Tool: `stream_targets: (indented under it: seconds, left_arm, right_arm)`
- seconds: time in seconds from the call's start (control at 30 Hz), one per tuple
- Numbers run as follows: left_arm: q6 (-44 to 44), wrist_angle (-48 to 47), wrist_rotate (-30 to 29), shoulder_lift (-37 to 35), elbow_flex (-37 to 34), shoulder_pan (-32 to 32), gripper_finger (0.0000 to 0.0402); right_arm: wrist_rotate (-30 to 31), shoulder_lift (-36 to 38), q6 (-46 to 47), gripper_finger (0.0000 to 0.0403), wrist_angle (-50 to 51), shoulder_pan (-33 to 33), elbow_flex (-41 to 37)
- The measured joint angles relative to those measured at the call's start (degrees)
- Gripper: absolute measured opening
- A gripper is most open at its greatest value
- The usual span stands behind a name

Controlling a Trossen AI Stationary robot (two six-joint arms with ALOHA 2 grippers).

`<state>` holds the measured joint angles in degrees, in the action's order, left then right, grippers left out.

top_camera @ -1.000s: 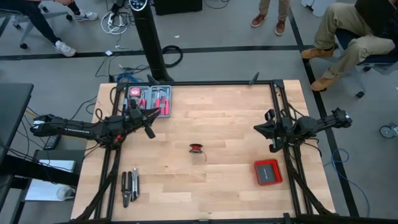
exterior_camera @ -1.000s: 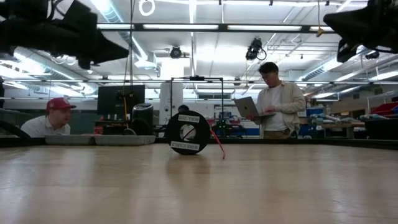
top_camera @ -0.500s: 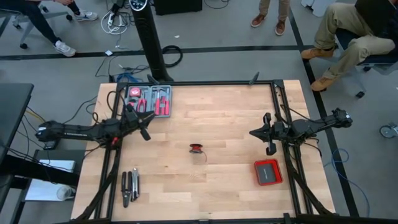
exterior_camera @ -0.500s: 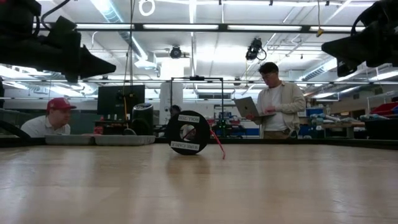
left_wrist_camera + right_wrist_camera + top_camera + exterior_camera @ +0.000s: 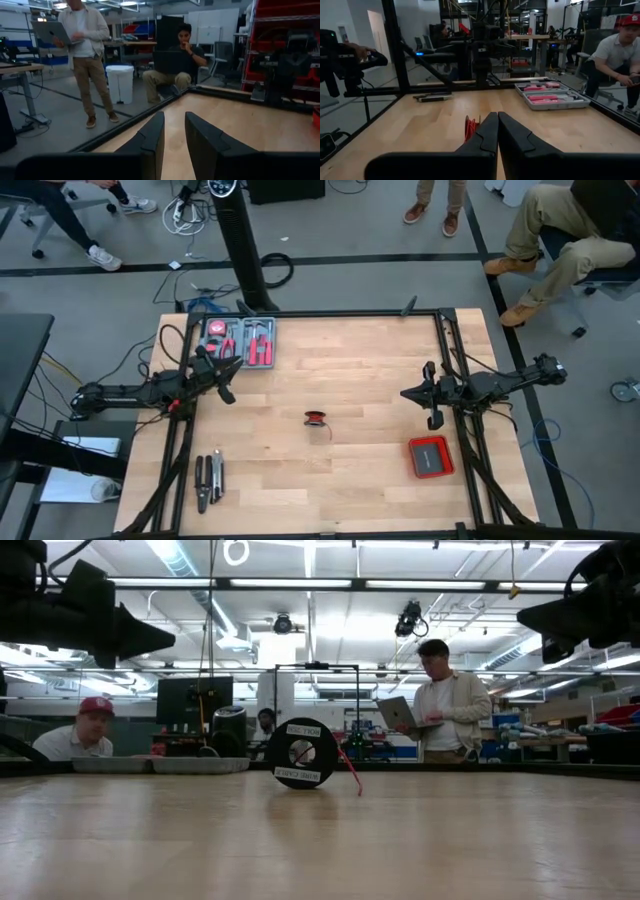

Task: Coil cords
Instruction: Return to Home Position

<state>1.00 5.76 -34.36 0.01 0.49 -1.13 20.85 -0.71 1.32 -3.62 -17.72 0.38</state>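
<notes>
**Spool (image 5: 316, 418) of red wire standing at the centre of the table (image 5: 370, 360).**
From the spool, you see the left gripper (image 5: 228, 377) at 10 o'clock, fingers slightly parted and empty, and the right gripper (image 5: 408, 393) at 3 o'clock, clenched on nothing.

Grey tray (image 5: 240, 340), pliers (image 5: 208, 480), red box (image 5: 431, 456)

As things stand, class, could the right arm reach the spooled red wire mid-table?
Probably yes: only bare table lies between the right gripper and the spooled red wire, though its shut fingers must open first. The left gripper waits far left.
</notes>
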Motion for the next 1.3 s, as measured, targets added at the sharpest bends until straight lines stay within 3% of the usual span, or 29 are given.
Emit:
stream_targets:
  seconds: [0.37, 1.3]
  left_arm:
    - [0.01, -1.59, 0.12, -0.03, -0.02, 0.0, 0.008]
    - [0.01, -0.99, 0.12, -0.02, -0.04, 0.0, 0.008]
  right_arm:
    - [0.02, -4.39, 0.0, 0.0013, -0.06, 0.0, 0.0]
    - [0.07, -4.54, 0.02, 0.0013, -0.56, 0.0, 0.0]
